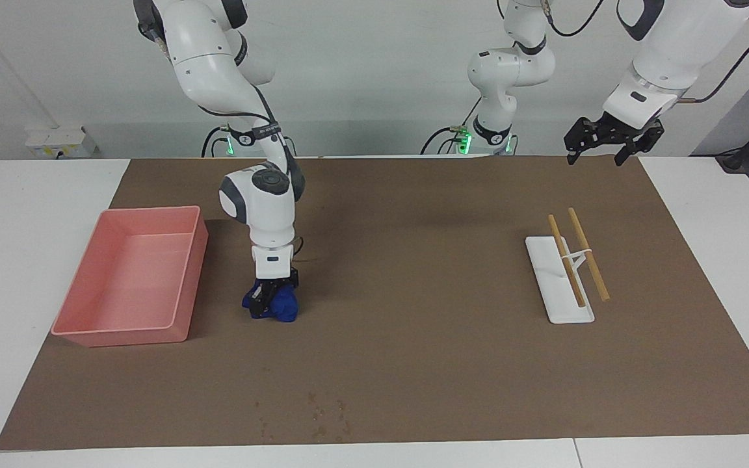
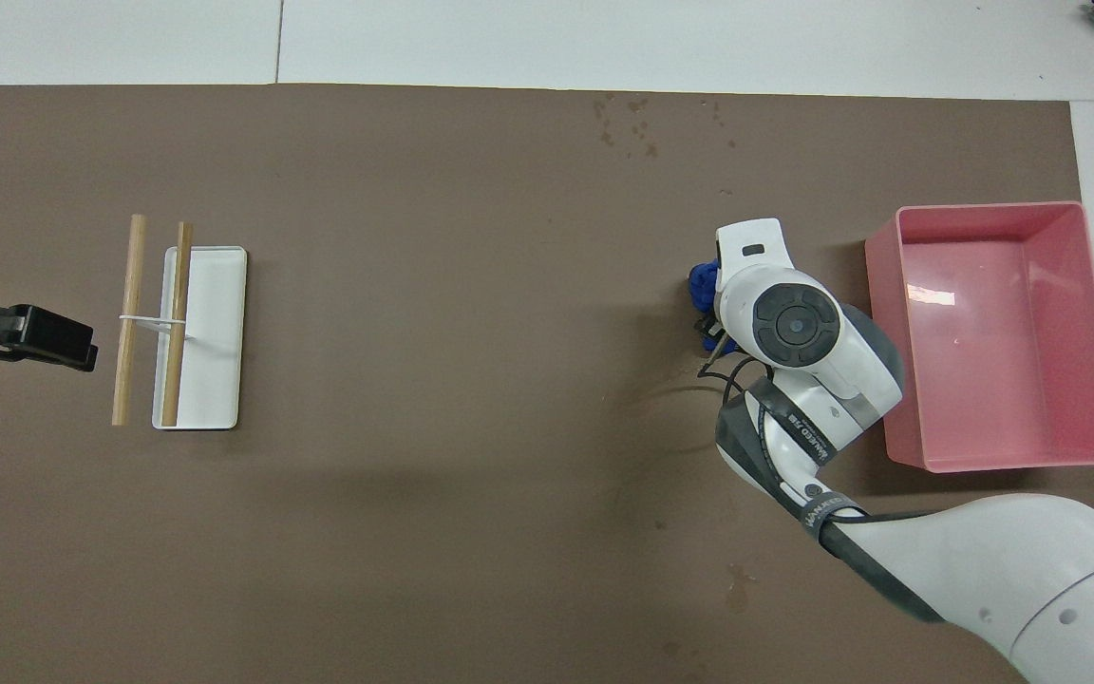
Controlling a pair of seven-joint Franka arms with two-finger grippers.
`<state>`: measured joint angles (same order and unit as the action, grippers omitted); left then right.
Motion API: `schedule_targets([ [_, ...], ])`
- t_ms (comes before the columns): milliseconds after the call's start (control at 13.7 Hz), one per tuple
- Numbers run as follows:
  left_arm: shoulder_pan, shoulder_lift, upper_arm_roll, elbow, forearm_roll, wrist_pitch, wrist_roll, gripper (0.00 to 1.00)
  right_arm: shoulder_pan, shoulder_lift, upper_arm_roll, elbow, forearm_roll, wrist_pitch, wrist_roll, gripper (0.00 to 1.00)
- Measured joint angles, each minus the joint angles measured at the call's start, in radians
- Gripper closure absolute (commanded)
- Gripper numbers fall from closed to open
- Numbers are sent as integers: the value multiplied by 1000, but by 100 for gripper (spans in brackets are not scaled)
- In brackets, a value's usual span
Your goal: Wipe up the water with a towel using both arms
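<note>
Right tool (image 1: 269, 305): pressed together on the towel (image 1: 281, 307), pinching it and holding it down against the brown mat (image 1: 413, 364); its arm stands almost upright over it.
Left tool (image 1: 612, 140): fingers spread, holding nothing, up in the air near the middle of the mat's edge at the left arm's end; this arm waits.
Towel: a small deep-blue lump on the mat, just beside the pink tray (image 1: 187, 273) without touching it, with a narrow strip of mat between them. In the overhead view only a sliver of the towel (image 2: 702, 283) shows past the arm's wrist.
Water: I cannot make out a clear oval blotch; a faint darker mark (image 2: 735, 584) lies on the mat nearer to the robots than the towel, partly close to the right arm's shadow.
Specks: a cluster of tiny dark spots (image 1: 326, 416) near the mat's edge farthest from the robots, well apart from the towel.
Open room: the wide middle of the mat, between the towel and the white holder (image 1: 560, 286), is bare.
Edges: the tray wall hems the towel toward the right arm's end of the bench (image 1: 30, 260).
Holder: two wooden sticks (image 1: 576, 260) rest across it, toward the left arm's end, well apart from both tools.
</note>
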<state>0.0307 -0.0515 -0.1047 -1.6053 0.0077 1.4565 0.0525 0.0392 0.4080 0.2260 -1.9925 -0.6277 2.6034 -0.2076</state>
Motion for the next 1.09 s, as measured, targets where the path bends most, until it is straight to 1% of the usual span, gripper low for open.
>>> schedule_targets([
  [219, 0, 0, 0, 0, 0, 0, 0, 0, -15, 15, 2, 2, 10, 3, 33, 100],
  [365, 0, 0, 0, 0, 0, 0, 0, 0, -21, 18, 5, -1, 79, 9, 85, 100],
  [438, 0, 0, 0, 0, 0, 0, 0, 0, -21, 17, 6, -1, 136, 9, 97, 100],
  [584, 0, 0, 0, 0, 0, 0, 0, 0, -22, 17, 17, -2, 291, 3, 111, 100],
  [657, 0, 0, 0, 0, 0, 0, 0, 0, -22, 15, 30, -2, 379, -13, 117, 100],
  [802, 0, 0, 0, 0, 0, 0, 0, 0, -22, 11, 68, -8, 491, -35, 164, 100],
  [948, 0, 0, 0, 0, 0, 0, 0, 0, -6, 3, 105, -29, 523, -36, 276, 100],
  [1094, 0, 0, 0, 0, 0, 0, 0, 0, 49, -13, 117, -54, 526, -35, 387, 100],
])
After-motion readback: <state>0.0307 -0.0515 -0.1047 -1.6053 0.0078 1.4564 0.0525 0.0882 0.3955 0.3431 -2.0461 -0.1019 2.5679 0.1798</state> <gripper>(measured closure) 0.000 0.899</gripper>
